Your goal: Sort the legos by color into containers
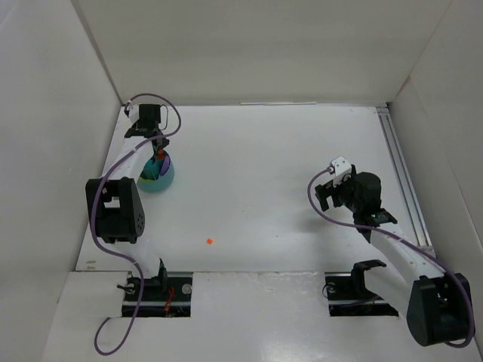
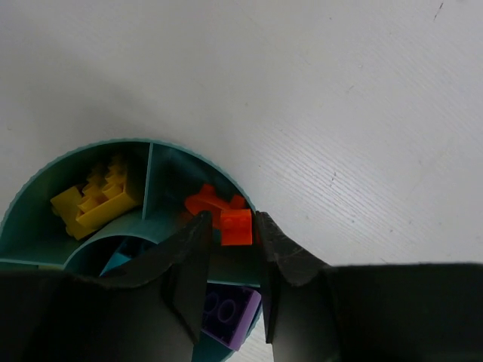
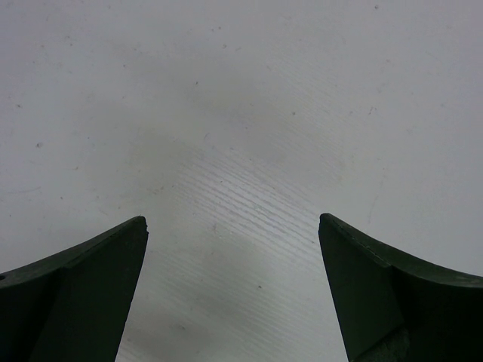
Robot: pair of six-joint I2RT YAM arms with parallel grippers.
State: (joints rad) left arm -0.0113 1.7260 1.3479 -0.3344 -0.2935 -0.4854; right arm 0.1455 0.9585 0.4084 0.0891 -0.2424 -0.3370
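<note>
Because my left hand (image 2: 232, 220) hangs right over the tub (image 1: 167, 181), which sits toward the far left corner of the desk (image 1: 272, 166), the job here is a clean drop. Its fingers (image 2: 198, 249) stand only narrowly apart with an orange brick (image 2: 237, 228) between them. I cannot tell whether they pinch it or it already rests loose. Below it is the wedge holding other orange pieces (image 2: 205, 200). The yellow bricks (image 2: 94, 200) lie in the wedge to the left, and a purple brick (image 2: 226, 313) lies in a nearer one. To do this well, I would stay centred over the orange wedge, clear of its dividing walls. I would spread the fingers just enough and lift straight up without nudging the tub. One small orange piece (image 1: 209, 241) lies toward the near edge, between my arms. My right hand (image 3: 232, 249) is spread wide over bare desk on the right, holding nothing.
</note>
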